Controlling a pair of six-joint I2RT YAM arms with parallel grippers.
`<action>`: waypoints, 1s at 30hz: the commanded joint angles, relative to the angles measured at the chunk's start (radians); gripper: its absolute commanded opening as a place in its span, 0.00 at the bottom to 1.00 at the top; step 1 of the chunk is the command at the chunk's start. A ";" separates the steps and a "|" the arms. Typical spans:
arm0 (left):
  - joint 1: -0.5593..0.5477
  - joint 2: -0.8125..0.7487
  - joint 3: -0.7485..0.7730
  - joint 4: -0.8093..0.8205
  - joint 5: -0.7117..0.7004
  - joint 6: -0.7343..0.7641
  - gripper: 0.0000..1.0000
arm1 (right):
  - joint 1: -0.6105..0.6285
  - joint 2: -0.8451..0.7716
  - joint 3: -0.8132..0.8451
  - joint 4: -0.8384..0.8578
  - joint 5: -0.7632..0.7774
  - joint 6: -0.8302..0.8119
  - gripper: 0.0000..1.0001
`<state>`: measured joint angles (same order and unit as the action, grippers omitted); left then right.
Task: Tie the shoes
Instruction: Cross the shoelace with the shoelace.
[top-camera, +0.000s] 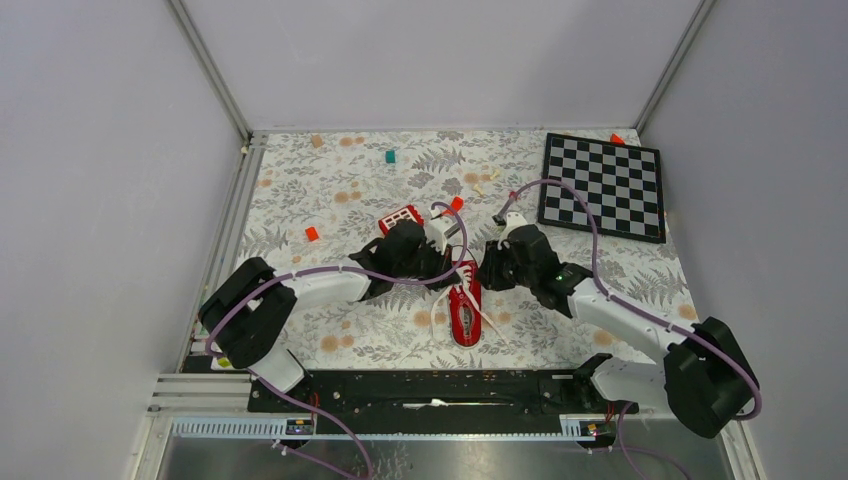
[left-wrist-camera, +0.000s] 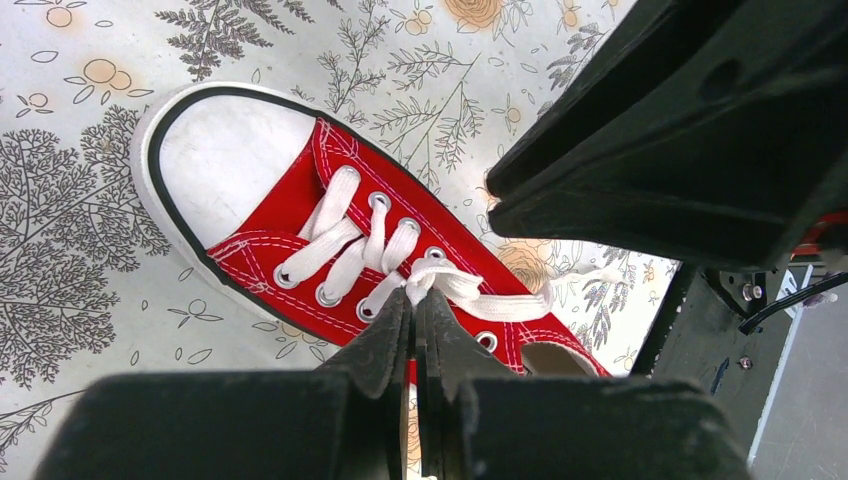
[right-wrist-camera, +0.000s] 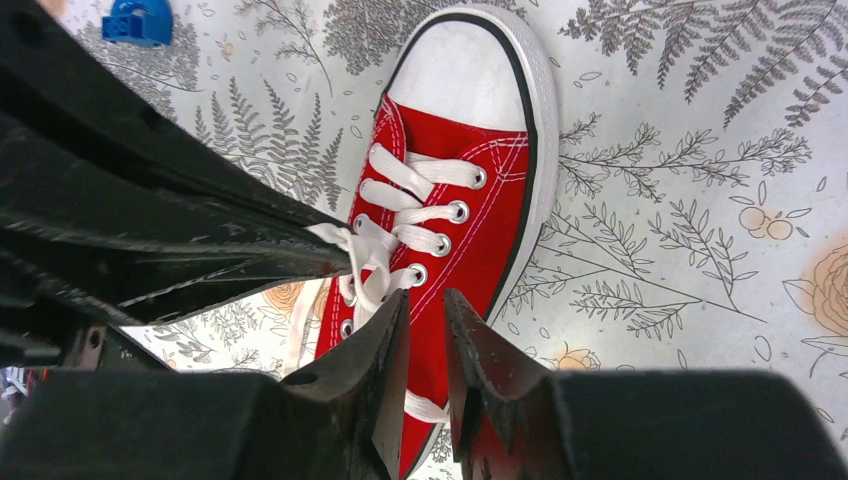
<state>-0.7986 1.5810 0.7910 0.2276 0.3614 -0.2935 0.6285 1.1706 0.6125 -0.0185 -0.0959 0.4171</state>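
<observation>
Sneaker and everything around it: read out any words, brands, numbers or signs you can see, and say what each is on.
No text can be read in any view.
Red sneaker: canvas, toe cap and laces show no brand or label.
Chessboard: plain squares, no letters or numbers visible.
Red block: white squares only; any marks are too small to tell.
</observation>
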 joint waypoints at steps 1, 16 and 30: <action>0.003 -0.040 0.000 0.054 0.003 0.003 0.00 | -0.007 0.054 0.055 0.009 -0.044 0.014 0.25; 0.002 -0.030 0.014 0.048 0.006 0.008 0.00 | -0.008 0.134 0.073 0.078 -0.171 0.015 0.30; 0.002 -0.033 0.018 0.041 0.013 0.019 0.00 | -0.008 0.190 0.082 0.121 -0.139 0.024 0.24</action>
<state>-0.7959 1.5787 0.7910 0.2192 0.3603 -0.2867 0.6270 1.3518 0.6556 0.0486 -0.2485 0.4301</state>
